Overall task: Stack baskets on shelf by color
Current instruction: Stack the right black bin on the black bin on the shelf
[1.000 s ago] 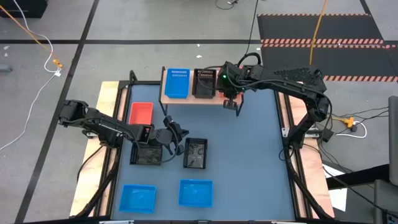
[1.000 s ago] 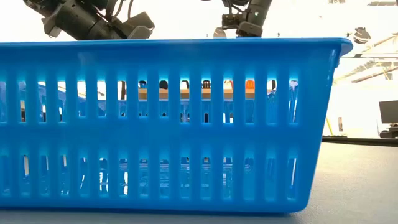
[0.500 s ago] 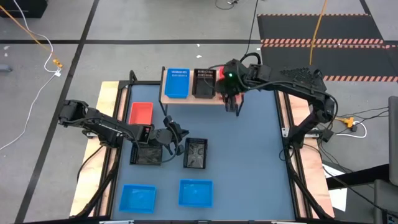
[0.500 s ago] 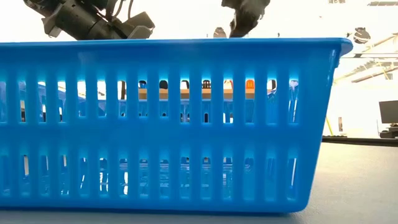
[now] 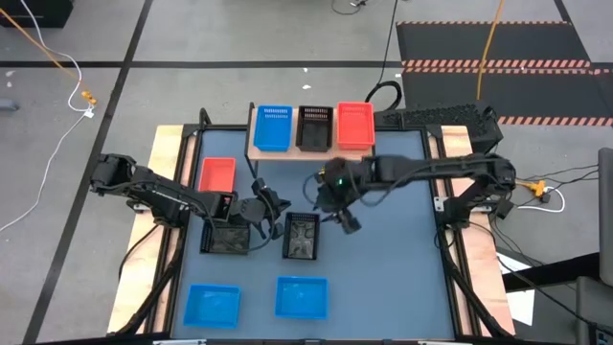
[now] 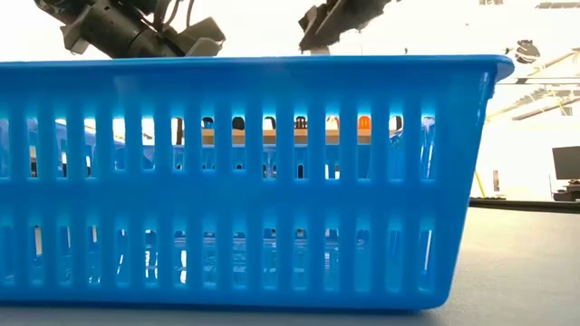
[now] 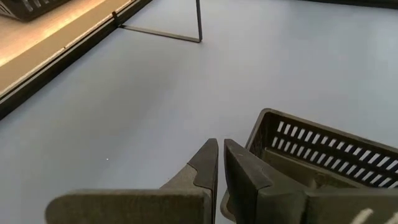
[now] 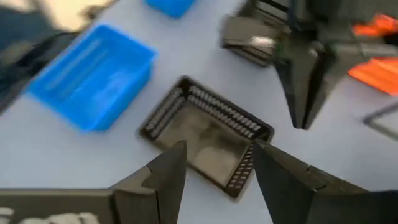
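Note:
The shelf [image 5: 287,153] at the table's far edge carries a blue basket [image 5: 273,127], a black basket [image 5: 314,127] and a red basket [image 5: 355,126] side by side. On the table lie a red basket [image 5: 217,173], two black baskets [image 5: 224,238] [image 5: 301,237] and two blue baskets [image 5: 212,304] [image 5: 302,296]. My right gripper [image 5: 341,213] [image 8: 214,168] hovers open just right of the middle black basket [image 8: 208,134]. My left gripper [image 5: 261,206] [image 7: 221,163] is shut between the two black baskets, with nothing between its fingers; the middle black basket's corner [image 7: 267,121] is close beside it.
In the low view a blue basket [image 6: 245,181] fills the foreground and hides most of the table; the shelf [image 6: 272,136] shows through its slots. Bare tabletop [image 5: 393,259] lies to the right of the baskets. Wooden side rails [image 5: 460,259] border the table.
My right gripper has come away from the shelf's right end, where the red basket now stands uncovered. It has swung toward the table's near edge and left, down to beside the middle black basket.

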Controlling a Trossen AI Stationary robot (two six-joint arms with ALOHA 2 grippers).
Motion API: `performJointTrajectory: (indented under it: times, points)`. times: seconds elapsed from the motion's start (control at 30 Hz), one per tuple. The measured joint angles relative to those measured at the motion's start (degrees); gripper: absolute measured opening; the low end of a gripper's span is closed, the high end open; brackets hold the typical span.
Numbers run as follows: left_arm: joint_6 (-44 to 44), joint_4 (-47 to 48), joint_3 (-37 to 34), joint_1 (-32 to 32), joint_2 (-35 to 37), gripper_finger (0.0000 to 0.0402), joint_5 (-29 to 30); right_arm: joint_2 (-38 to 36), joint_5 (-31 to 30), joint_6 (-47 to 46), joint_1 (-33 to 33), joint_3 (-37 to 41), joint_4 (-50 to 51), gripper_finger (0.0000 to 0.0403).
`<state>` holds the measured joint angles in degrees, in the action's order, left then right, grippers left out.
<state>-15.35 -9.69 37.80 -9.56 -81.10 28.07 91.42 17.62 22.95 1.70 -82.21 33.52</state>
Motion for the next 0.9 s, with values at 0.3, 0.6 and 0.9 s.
performJointTrajectory:
  times: [0.3, 0.6, 0.9]
  points:
    - [0.4, 2.2, 0.0, 0.8, 0.0, 0.0031, 0.8, 0.3, -2.6, -23.8, -4.5, 14.5, -24.3, 0.0176]
    - [1.5, 2.3, -0.3, 2.5, 0.0, 0.0031, 1.0, 5.6, -7.2, -29.3, -12.6, 14.7, -31.4, 0.0155]
    - [4.9, 1.8, -0.3, 2.7, 0.0, 0.0031, 1.0, 16.2, -8.8, -33.9, -14.6, 9.4, -33.3, 0.0144]
